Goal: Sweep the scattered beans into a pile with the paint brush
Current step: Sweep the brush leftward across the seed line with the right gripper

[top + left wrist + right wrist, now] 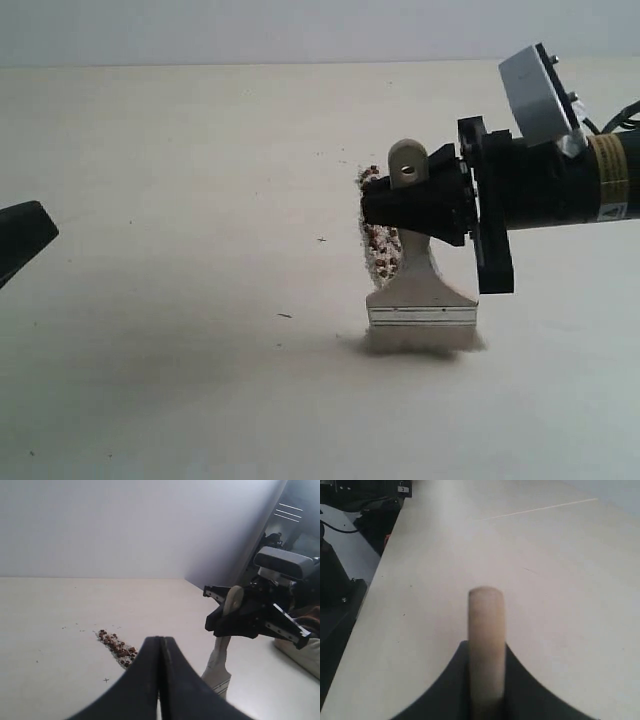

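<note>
Two tools showed: the right tool (415, 205) clamped the upright paint brush (420, 290), bristles seemingly touching the surface (150, 200). The beans (378, 240) lay just behind it. The left tool (161, 680) was closed, empty.

Wide bare table (150, 380) is lying open on the left; on the right, the upright paint brush (420, 290) and beans (378, 235) are blocking passage.
</note>
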Robot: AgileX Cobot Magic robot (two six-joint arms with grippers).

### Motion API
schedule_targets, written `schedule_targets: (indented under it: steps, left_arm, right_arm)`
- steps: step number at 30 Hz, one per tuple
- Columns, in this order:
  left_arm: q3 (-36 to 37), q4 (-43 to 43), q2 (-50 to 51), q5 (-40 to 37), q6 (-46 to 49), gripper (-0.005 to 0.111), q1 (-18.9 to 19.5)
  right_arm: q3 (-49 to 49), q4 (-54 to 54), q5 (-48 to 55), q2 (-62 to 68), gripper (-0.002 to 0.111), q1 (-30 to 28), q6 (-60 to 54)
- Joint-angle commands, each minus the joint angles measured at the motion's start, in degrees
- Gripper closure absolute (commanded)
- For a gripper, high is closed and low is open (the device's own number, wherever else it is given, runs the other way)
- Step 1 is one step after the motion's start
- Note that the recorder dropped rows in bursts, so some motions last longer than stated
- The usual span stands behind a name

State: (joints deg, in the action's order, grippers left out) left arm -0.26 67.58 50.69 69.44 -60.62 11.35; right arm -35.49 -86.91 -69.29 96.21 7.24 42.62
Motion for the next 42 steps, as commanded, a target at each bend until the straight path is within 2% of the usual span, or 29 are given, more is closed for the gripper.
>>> schedule_targets:
  steps: [1,16,25,31,42]
  left_arm:
    - [0.26,-0.30,-0.34,0.47,-0.43,0.107,0.08]
    - [0.26,-0.30,-0.34,0.47,-0.43,0.107,0.08]
    - [0.26,-0.30,-0.34,0.47,-0.43,0.107,0.08]
    - [0.26,-0.30,-0.34,0.47,-0.43,0.107,0.08]
    - [0.26,-0.30,-0.34,0.47,-0.43,0.107,0.08]
  right_arm:
    - [-2.74,-0.64,-0.67,4.01,0.108,0.14,-0.80]
    - [-17.75,-3.63,-0.67,15.28,0.108,0.14,-0.95]
    - [-25.89,-4.84,-0.67,20.19,0.108,0.14,2.67]
    - [-28.24,-5.20,-0.67,20.68,0.108,0.14,3.28]
    - [-28.92,-5.95,-0.67,19.13,0.108,0.14,14.16]
